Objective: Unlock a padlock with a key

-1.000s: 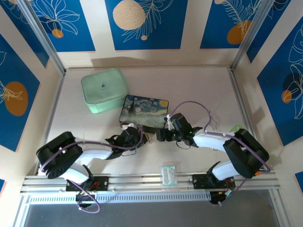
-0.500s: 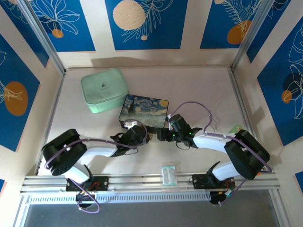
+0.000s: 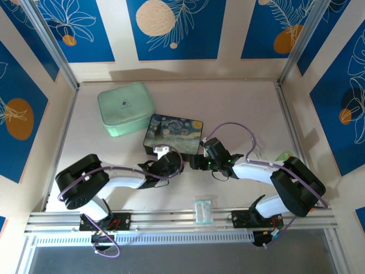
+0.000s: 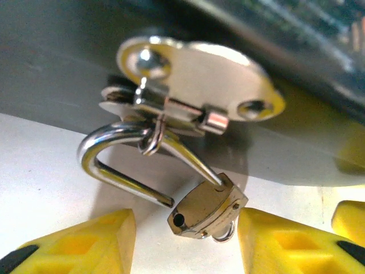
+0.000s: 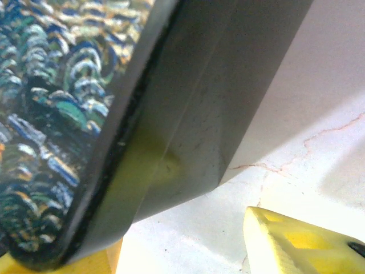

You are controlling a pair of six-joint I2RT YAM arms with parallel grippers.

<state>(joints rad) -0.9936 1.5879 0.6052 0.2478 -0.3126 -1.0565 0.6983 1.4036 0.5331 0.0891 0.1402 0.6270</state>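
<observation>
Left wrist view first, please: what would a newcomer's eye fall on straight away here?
The brass padlock hangs from the box's silver clasp, its shackle free at one end, between the fingers of the open left gripper. From above, the starry painted box and mint case stand out.

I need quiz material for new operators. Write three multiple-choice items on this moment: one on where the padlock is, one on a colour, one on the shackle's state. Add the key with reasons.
1. The padlock hangs from:
A) the silver clasp of the painted box
B) a wall hook
C) a drawer handle

2. The case behind the painted box is:
A) red
B) mint green
C) black

3. The shackle is:
A) locked shut
B) open, with one end free
C) off the clasp

Key:
1 A, the shackle passes through the clasp's loop.
2 B, the case is pale green in the top view.
3 B, the shackle's bare end lies outside the padlock body.
</observation>
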